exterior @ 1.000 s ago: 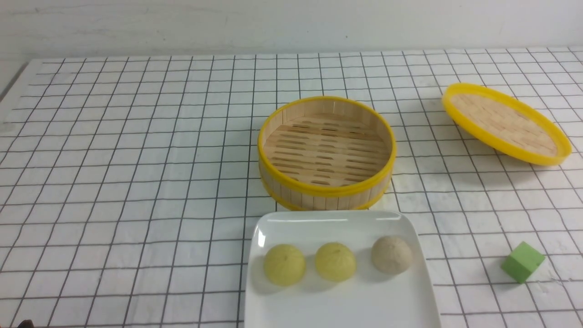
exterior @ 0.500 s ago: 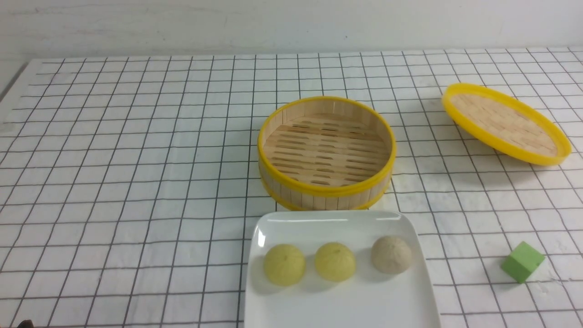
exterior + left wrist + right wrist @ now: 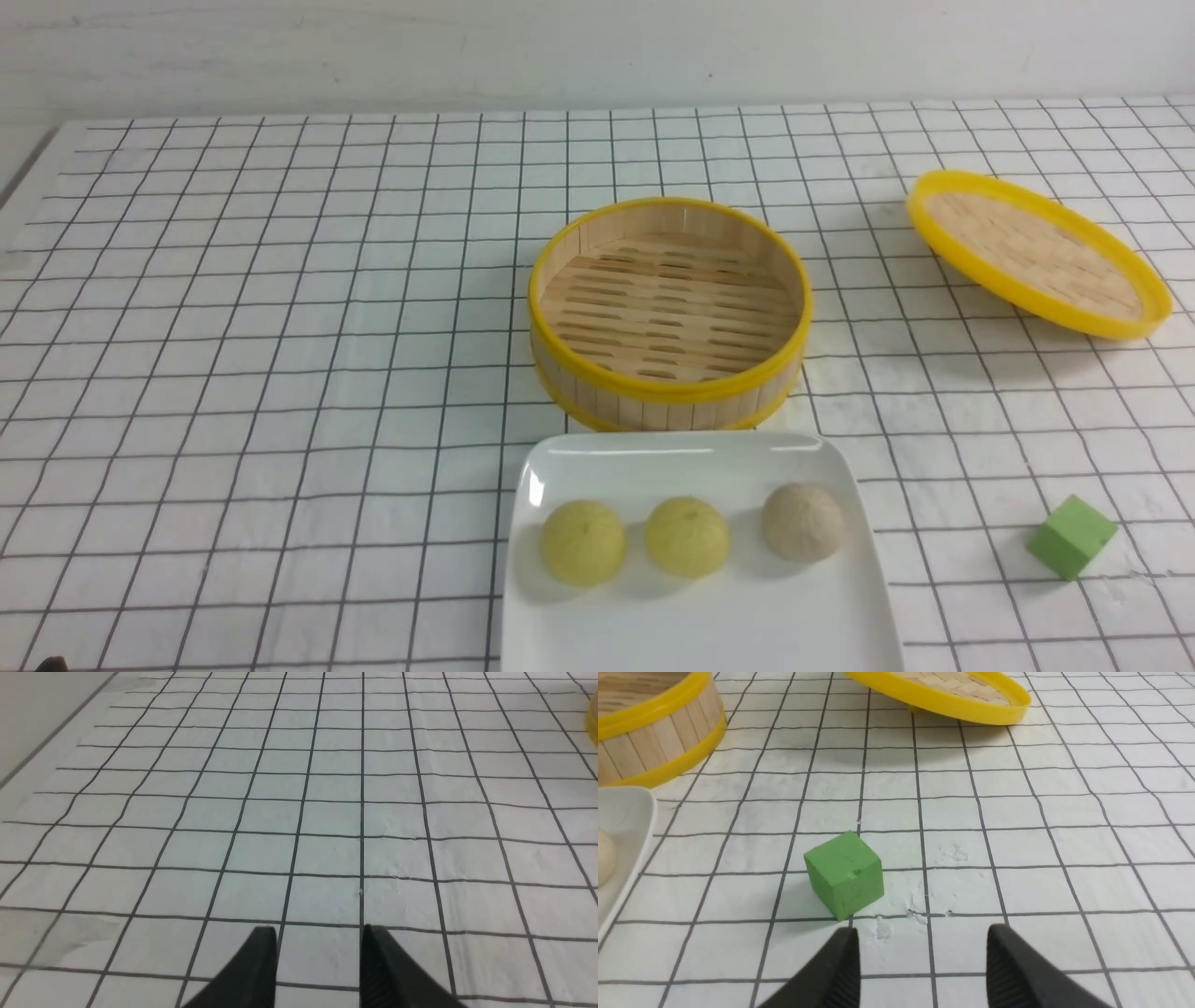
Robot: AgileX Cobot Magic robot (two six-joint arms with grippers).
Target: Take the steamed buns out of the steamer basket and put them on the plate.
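Three steamed buns lie in a row on the white plate point(image 3: 700, 635) at the front centre: a pale yellow one point(image 3: 583, 542), a second pale yellow one point(image 3: 688, 536) and a beige one point(image 3: 803, 522). Just behind the plate stands the steamer basket point(image 3: 668, 310), with only its slatted floor showing inside. My left gripper point(image 3: 319, 933) is open over bare checked cloth, holding nothing. In the right wrist view my right gripper point(image 3: 923, 935) is open and empty, just short of a green cube point(image 3: 844, 873); the plate's corner point(image 3: 626, 812) and the basket's wall point(image 3: 654, 732) show at one side. Neither gripper shows in the front view.
A shallow yellow-rimmed woven lid point(image 3: 1036, 252) rests tilted at the back right. The green cube point(image 3: 1071, 537) sits right of the plate near the front edge. A white cloth with a black grid covers the table, and a white wall runs along the back.
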